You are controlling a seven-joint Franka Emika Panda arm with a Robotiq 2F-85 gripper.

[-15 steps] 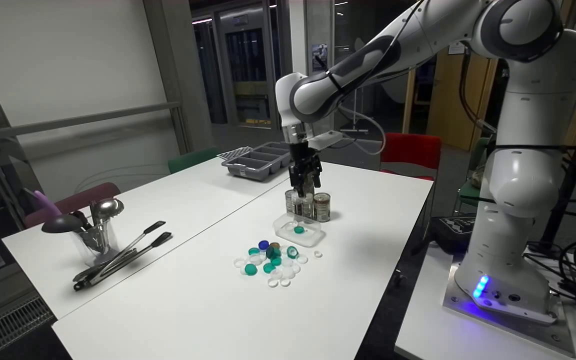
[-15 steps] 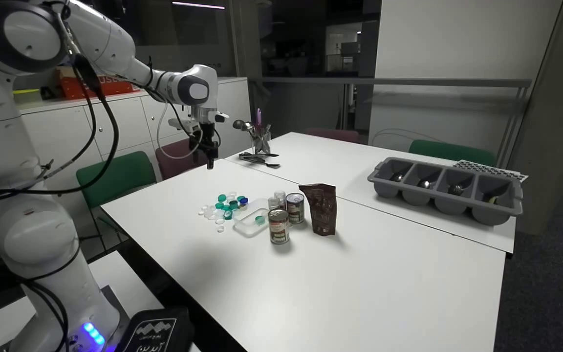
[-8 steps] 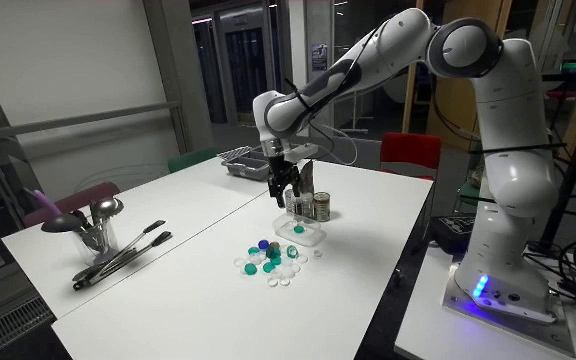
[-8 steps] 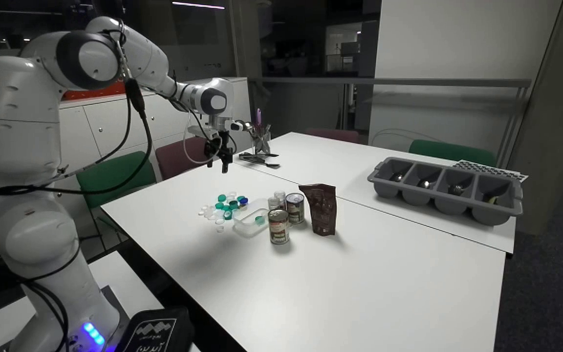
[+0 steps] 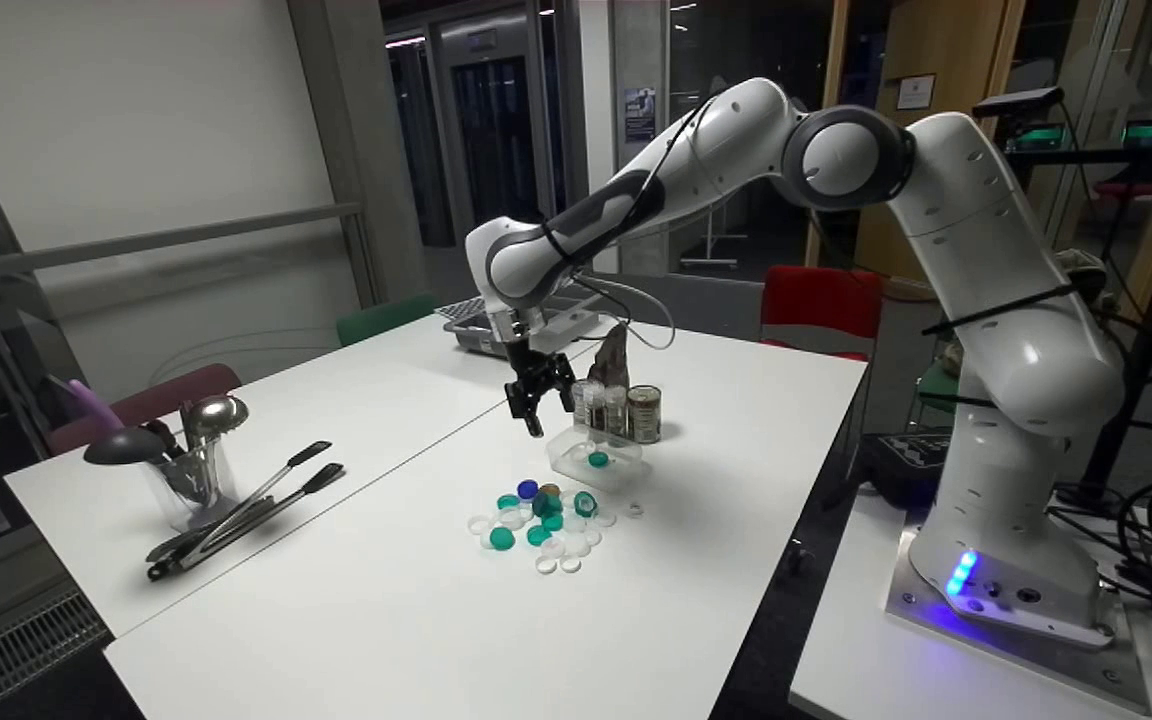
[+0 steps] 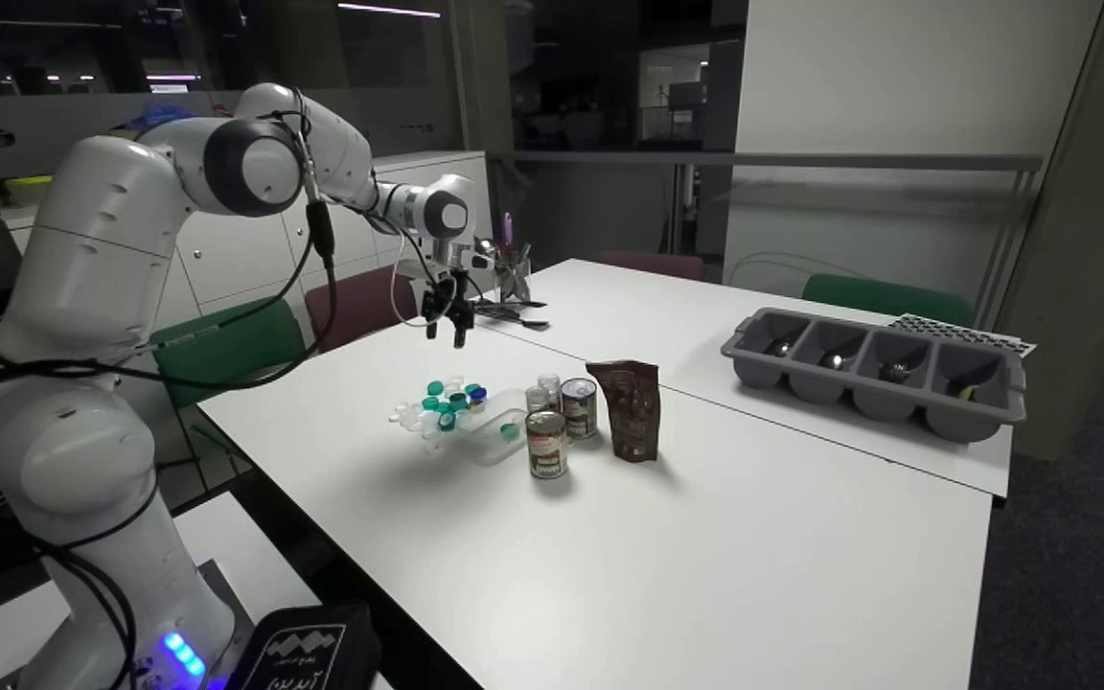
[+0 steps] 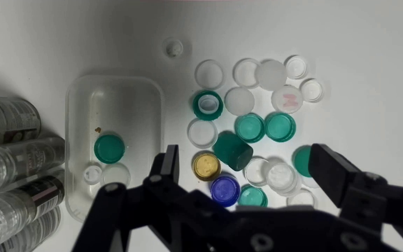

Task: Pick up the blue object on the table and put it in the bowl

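The blue object is a small dark-blue cap among several loose caps on the table. It touches or nearly touches a gold cap and a green cap. It also shows in both exterior views. The bowl is a shallow translucent container beside the caps, holding a green cap and small whitish caps. It shows in both exterior views. My gripper is open and empty, pointing down above the table; it shows in both exterior views.
Cans and clear jars stand close beside the bowl. A brown pouch stands behind them. A grey compartment tray lies farther along the table. A cup of utensils and tongs are at the far side.
My open gripper has moved across the table and lower, coming nearer to the caps. The caps, the bowl and the cans have not moved.
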